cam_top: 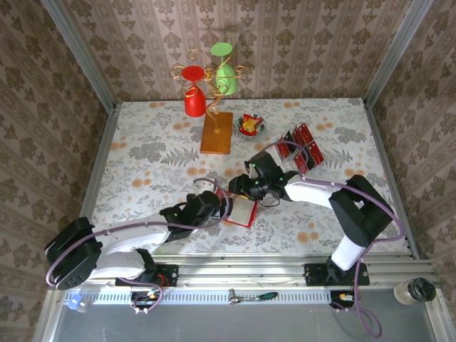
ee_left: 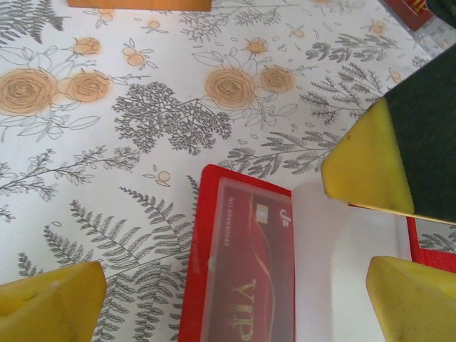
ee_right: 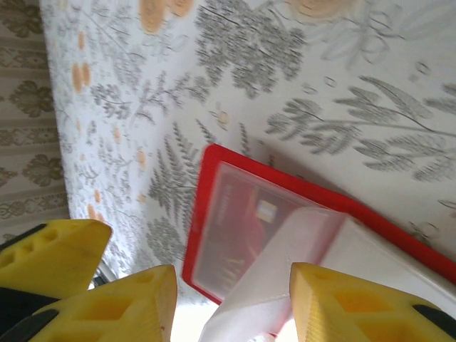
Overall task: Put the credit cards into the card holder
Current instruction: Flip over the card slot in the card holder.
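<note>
The red card holder (cam_top: 244, 212) lies open on the flowered tablecloth between both grippers. A red VIP credit card (ee_left: 256, 271) sits under its clear sleeve, and shows in the right wrist view as well (ee_right: 242, 228). More credit cards (cam_top: 303, 148) stand in a clear rack at the right back. My left gripper (cam_top: 226, 206) hovers open over the holder's left edge (ee_left: 194, 285), its fingertips (ee_left: 50, 303) wide apart. My right gripper (cam_top: 241, 191) is open above the holder (ee_right: 214, 164). A pale sleeve flap (ee_right: 285, 285) rises loosely between the right fingers (ee_right: 135, 306).
A wire stand on an orange wooden slab (cam_top: 216, 133) holds a red cup (cam_top: 194, 100) and a green cup (cam_top: 226, 75) at the back. A small bowl of sweets (cam_top: 251, 125) sits beside it. Patterned walls close in three sides.
</note>
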Available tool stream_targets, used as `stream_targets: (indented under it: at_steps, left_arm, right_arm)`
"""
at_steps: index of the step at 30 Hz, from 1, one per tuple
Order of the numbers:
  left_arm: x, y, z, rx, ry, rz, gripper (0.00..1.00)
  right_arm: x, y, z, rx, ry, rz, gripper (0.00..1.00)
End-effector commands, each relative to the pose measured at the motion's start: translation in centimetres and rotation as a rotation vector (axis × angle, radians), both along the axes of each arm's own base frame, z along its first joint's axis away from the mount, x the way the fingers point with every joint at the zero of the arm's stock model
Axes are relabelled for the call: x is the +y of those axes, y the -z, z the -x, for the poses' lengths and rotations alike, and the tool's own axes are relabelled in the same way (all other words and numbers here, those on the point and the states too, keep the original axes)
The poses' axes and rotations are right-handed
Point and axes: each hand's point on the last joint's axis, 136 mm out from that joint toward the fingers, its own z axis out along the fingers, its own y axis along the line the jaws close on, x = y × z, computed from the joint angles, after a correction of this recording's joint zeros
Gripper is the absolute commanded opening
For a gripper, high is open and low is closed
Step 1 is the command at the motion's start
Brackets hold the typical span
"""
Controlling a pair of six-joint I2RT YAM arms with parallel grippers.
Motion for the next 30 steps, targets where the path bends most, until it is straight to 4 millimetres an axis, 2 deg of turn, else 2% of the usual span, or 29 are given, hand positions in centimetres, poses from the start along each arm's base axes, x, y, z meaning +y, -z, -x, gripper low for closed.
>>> stream_targets:
  at_steps: [1, 10, 18, 21, 25, 30]
  left_arm:
    - [1.8, 0.5, 0.0, 0.000, -0.037, -0.034, 0.95]
    - [3.4, 0.4, 0.2, -0.007, -0.069, -0.030, 0.95]
    - [4.1, 0.3, 0.4, -0.009, -0.084, -0.026, 0.96]
    - [4.2, 0.5, 0.4, -0.006, -0.086, -0.031, 0.96]
    - [4.0, 0.7, 0.3, -0.002, -0.083, -0.040, 0.96]
    - [3.6, 0.9, 0.0, 0.007, -0.073, -0.051, 0.96]
  right_arm:
    - [1.1, 0.7, 0.1, 0.044, -0.023, 0.001, 0.46]
    - [3.6, 2.7, -0.9, 0.083, -0.036, -0.008, 0.46]
    - [4.2, 3.3, -1.4, 0.092, -0.038, 0.005, 0.46]
    - [4.3, 2.7, -1.6, 0.082, -0.041, -0.001, 0.46]
    - [4.2, 0.7, -1.8, 0.043, -0.054, -0.008, 0.46]
    - [2.9, -1.4, -2.1, 0.003, -0.036, -0.008, 0.46]
